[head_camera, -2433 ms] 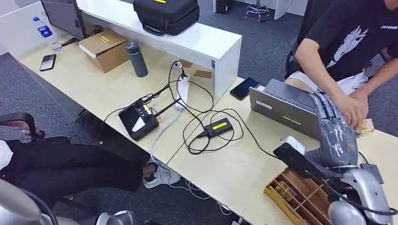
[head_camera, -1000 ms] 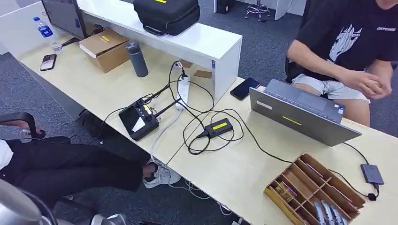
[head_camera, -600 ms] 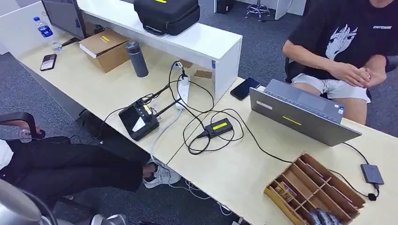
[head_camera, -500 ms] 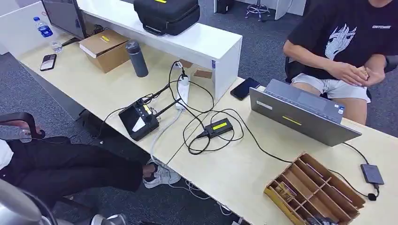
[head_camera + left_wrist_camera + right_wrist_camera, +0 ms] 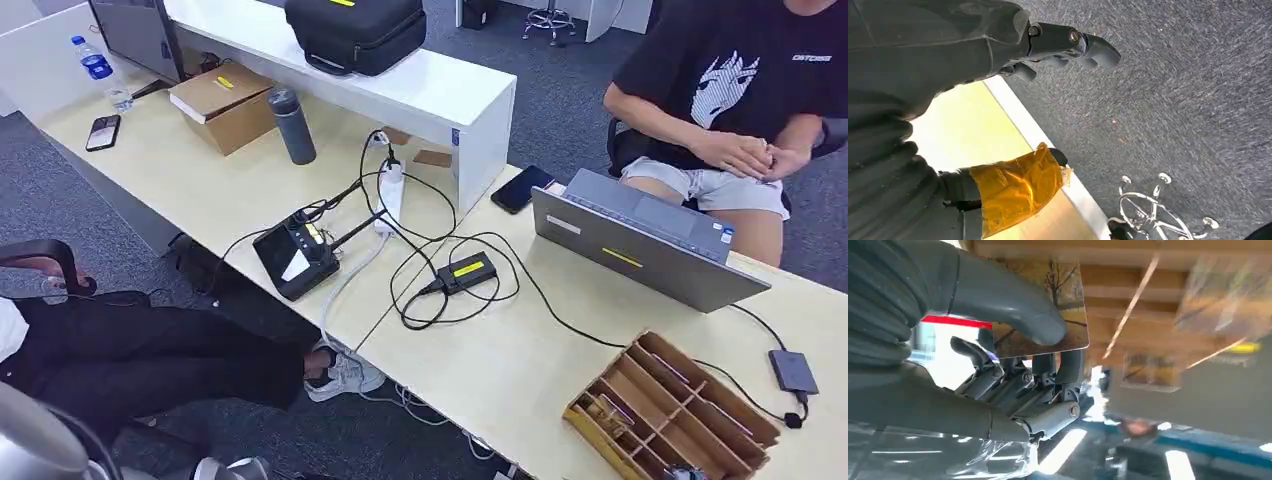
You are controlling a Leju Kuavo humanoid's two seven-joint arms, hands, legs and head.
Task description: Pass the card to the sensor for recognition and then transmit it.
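In the right wrist view my right hand [image 5: 998, 365] pinches a card [image 5: 1068, 295] printed with an autumn tree, my thumb on its face and my fingers under it. Behind the card lie the blurred compartments of the wooden organiser [image 5: 1158, 315]. The same organiser [image 5: 588, 421] stands at the table's near right corner in the head view. Just past it lies the small dark sensor [image 5: 793, 370] on its cable. My left hand [image 5: 1068, 45] hangs over the grey carpet beside the table edge, fingers apart, holding nothing.
A person [image 5: 740, 90] sits behind the open laptop [image 5: 640, 240] with both hands clasped. A phone [image 5: 521, 188], a power brick with looped cables [image 5: 466, 271] and a black controller [image 5: 297, 256] lie to the left. Another person's legs [image 5: 150, 360] are beside the table.
My right hand has dropped from in front of the person down past the organiser and out of the head view. The person has drawn both hands back and clasped them.
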